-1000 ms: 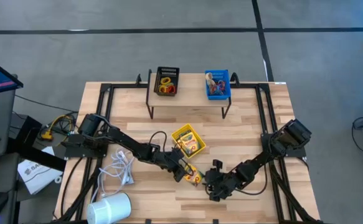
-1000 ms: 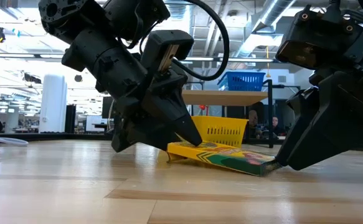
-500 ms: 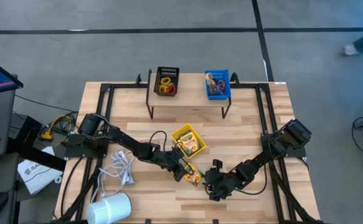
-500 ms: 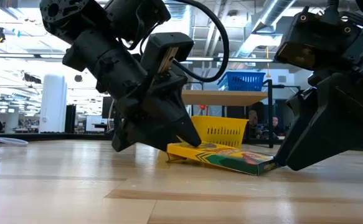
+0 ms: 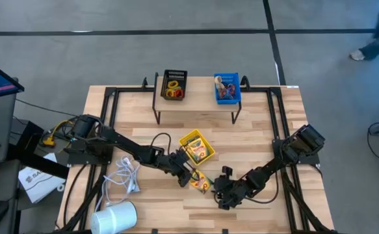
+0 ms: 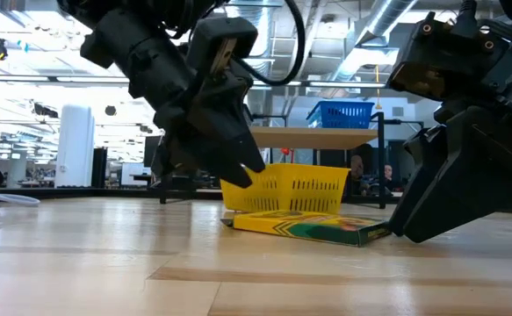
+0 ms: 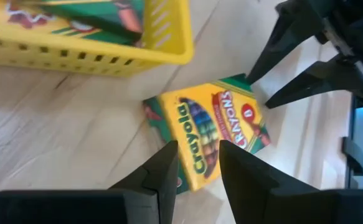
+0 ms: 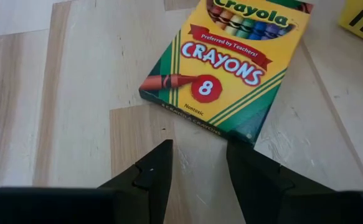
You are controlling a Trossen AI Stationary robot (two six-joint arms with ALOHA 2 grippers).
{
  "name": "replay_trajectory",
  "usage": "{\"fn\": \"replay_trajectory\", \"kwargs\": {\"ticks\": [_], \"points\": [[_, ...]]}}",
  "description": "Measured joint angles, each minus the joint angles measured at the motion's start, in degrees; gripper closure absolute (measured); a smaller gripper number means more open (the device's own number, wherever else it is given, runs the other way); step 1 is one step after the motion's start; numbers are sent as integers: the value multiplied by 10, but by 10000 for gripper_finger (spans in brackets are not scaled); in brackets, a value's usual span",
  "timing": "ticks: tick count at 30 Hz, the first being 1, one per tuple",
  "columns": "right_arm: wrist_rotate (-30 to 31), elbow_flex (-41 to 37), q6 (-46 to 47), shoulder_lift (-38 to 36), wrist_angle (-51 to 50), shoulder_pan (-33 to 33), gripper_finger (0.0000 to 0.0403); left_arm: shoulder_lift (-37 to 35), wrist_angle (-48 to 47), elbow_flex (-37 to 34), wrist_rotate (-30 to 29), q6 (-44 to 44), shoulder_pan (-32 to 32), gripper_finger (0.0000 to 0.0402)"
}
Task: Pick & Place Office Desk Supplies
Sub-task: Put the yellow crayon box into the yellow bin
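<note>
A yellow-and-green crayon box [image 5: 201,182] lies flat on the table between my two grippers; it also shows in the low view [image 6: 308,226]. My left gripper [image 7: 197,163] is open and hangs a little above the box's left end [image 6: 245,171], touching nothing. My right gripper [image 8: 200,158] is open and low at the table, its fingertips just short of the box's right end [image 8: 193,118]. The yellow bin [image 5: 196,148] just beyond the box holds more crayon boxes.
A black bin [image 5: 174,85] with coloured rings and a blue bin [image 5: 227,88] stand on a raised shelf at the far edge. A white coiled cable [image 5: 125,175] and a white cylinder [image 5: 114,218] lie at the near left.
My left gripper has risen and drawn back toward the table's left and far side. The crayon box's left end, which was propped up under that gripper, has dropped, and the box now lies flat on the table. My right gripper has kept still.
</note>
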Motion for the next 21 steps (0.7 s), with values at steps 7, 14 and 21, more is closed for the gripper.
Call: {"fn": "replay_trajectory", "kwargs": {"ticks": [7, 14, 21], "points": [[0, 0, 0, 0, 1, 0, 253, 6, -29, -1, -13, -3, 0, 293], [0, 0, 0, 0, 1, 0, 253, 6, -52, -1, -23, -14, 0, 296], [0, 0, 0, 0, 1, 1, 253, 6, -56, -1, -14, -19, 0, 296]]}}
